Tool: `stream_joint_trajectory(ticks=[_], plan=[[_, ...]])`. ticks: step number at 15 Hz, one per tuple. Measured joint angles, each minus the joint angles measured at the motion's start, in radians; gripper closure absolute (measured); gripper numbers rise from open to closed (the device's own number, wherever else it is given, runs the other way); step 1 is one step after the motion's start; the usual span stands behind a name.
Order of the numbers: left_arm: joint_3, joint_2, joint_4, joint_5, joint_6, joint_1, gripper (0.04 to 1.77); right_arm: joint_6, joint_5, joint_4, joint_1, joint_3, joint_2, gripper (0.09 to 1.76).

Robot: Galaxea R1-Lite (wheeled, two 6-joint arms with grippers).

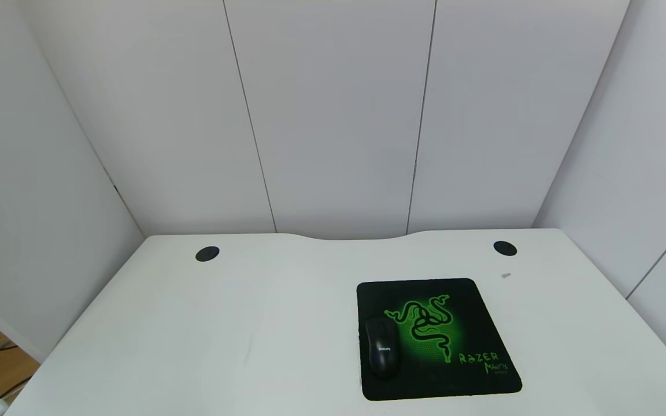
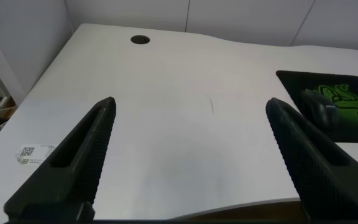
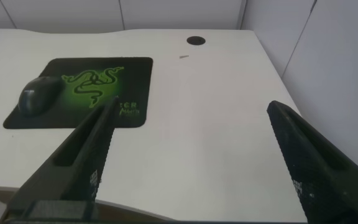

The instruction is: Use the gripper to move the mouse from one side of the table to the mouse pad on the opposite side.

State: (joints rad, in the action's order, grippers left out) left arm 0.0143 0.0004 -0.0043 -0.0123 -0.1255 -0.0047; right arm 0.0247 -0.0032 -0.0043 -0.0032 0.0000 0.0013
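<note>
The black mouse (image 1: 382,348) lies on the left part of the black mouse pad (image 1: 454,323) with the green snake emblem, right of centre on the white table (image 1: 223,335). No arm shows in the head view. My left gripper (image 2: 191,106) is open and empty, above the table's near left edge; the mouse (image 2: 321,107) and the pad (image 2: 353,102) lie far off. My right gripper (image 3: 191,106) is open and empty, above the table's near right edge; the mouse (image 3: 37,94) sits on the pad (image 3: 82,93) farther away.
Two round black grommets (image 1: 207,253) (image 1: 504,248) sit near the table's far edge, either side of the curved notch. White partition walls enclose the table. A QR sticker (image 2: 28,153) lies on the near left of the table. A small grey speck (image 1: 505,275) lies beyond the pad.
</note>
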Motion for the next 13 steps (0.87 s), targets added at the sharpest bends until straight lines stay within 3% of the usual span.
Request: stream_joint_trajectory(ticks=[13], plan=[[-0.012,0.000,-0.002,0.007,0.052,0.001,0.09,0.000,0.000,0.000,0.000,0.000,0.000,0.14]])
